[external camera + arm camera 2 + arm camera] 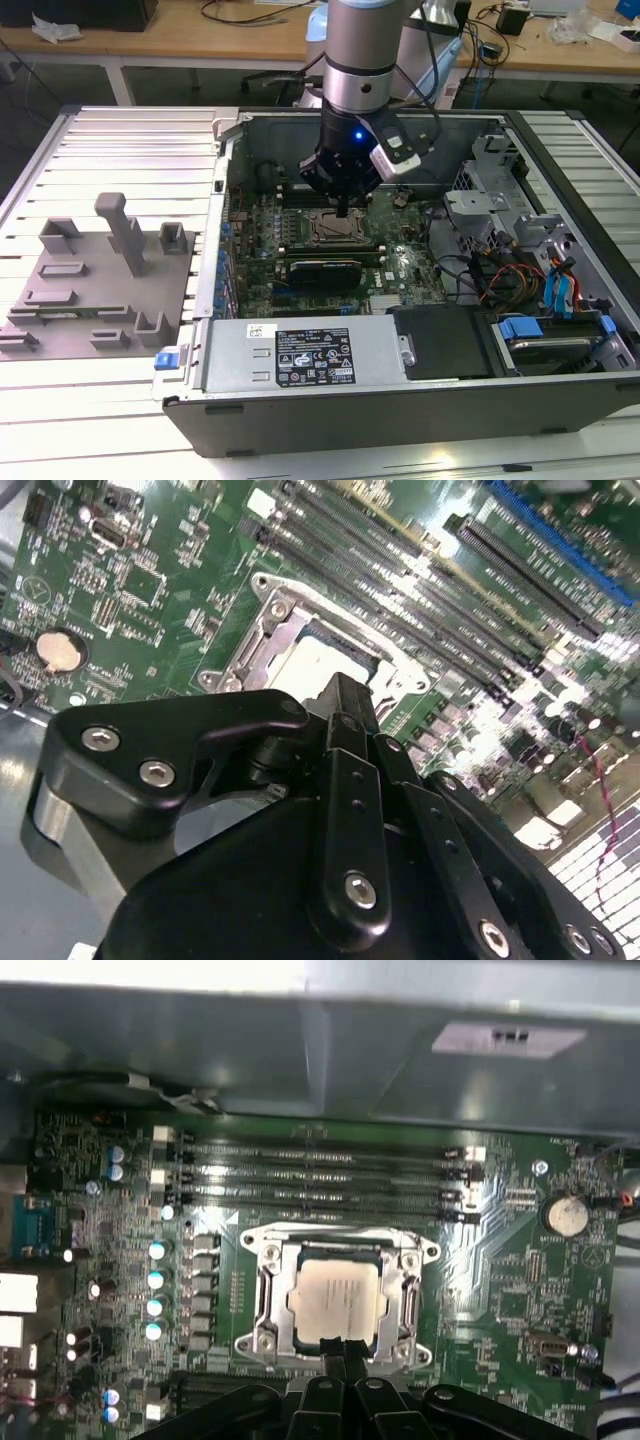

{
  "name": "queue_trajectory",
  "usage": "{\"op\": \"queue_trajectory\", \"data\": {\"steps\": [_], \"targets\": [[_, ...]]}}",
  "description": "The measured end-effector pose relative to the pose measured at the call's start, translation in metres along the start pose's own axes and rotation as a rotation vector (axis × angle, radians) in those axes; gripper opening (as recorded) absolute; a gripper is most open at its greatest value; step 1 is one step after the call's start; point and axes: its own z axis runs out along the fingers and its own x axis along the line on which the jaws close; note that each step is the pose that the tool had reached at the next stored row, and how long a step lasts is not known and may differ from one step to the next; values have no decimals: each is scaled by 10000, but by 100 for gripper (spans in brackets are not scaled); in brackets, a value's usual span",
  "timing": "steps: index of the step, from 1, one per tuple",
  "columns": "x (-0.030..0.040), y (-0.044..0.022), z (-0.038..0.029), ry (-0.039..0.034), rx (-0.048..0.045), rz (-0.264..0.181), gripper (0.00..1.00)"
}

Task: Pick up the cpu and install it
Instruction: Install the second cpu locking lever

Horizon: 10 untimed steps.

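First wrist view shows the cpu [337,1298] seated flat in the socket [262,1305]; the gripper [345,1348], jaws pinched together and empty, hovers at its edge.

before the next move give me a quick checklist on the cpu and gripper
1. cpu inside the socket frame: ok, it lies within the frame in the first wrist view.
2. cpu flat and fully seated: cannot tell.
3. gripper over the socket: ok, it sits at the frame's edge, by the cpu.
4. Gripper let go of the cpu: ok, its jaws are shut and empty.
5. Frame open around the cpu: ok, nothing covers its top.
6. Arm clear of the case walls: ok in the exterior view.
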Motion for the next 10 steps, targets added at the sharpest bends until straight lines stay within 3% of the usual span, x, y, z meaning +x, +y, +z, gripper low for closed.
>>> {"op": "queue_trajectory", "data": {"steps": [2, 7, 10], "targets": [[7, -95, 5, -4, -50, 0, 11], [17, -232, 12, -9, -145, 0, 11], [19, -258, 15, -12, -162, -17, 11]]}}
